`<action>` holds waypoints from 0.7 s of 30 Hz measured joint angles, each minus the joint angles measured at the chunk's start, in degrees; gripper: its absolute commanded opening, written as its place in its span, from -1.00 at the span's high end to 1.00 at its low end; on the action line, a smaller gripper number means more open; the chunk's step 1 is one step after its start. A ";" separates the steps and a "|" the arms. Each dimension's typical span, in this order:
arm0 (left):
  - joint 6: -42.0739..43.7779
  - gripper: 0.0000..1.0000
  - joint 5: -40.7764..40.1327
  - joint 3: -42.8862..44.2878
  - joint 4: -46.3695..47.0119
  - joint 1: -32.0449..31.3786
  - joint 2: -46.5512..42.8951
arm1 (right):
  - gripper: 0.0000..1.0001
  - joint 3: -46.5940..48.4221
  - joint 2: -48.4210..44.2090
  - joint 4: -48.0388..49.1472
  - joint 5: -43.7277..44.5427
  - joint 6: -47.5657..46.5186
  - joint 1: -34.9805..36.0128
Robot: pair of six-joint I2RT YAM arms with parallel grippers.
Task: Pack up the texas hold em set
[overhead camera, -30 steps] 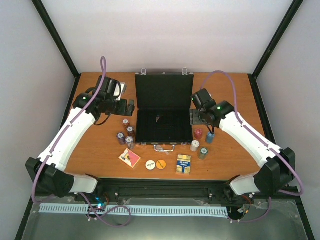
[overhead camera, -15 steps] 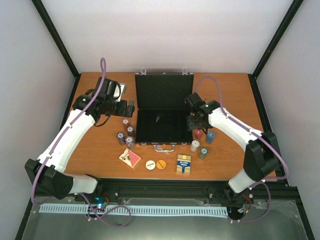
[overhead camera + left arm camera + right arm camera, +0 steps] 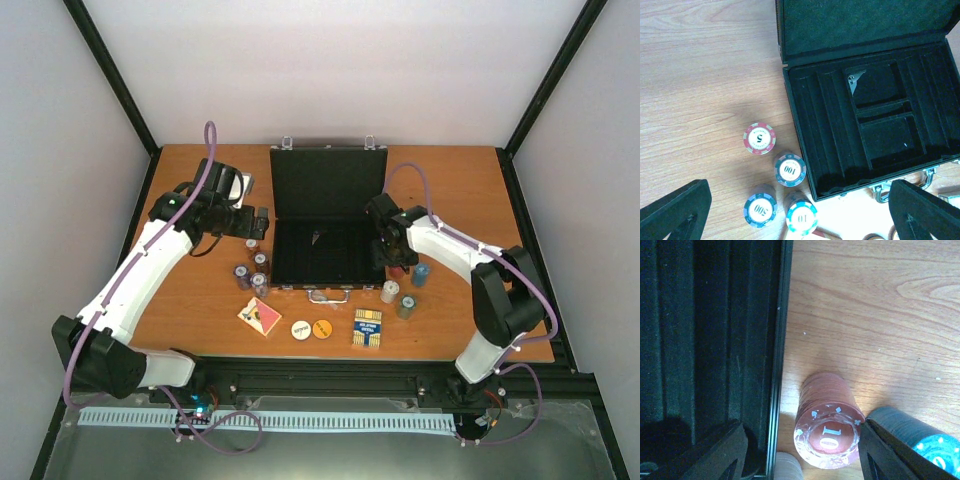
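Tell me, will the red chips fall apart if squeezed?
The red chip stack looks like separate discs piled up, so a push would likely slide or topple it. The right gripper straddles it, so an even squeeze might hold it together. The blue stack stands close and could get bumped.

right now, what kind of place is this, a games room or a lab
Probably a robot lab cell: left arm and right arm bolted at the edge of a wooden table, white panels in a black frame around it, an open poker case.
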 measured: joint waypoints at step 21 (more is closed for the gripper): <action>-0.02 -1.00 -0.07 -1.09 -0.42 0.00 0.37 | -0.28 -1.42 0.52 0.72 2.99 -0.37 -1.57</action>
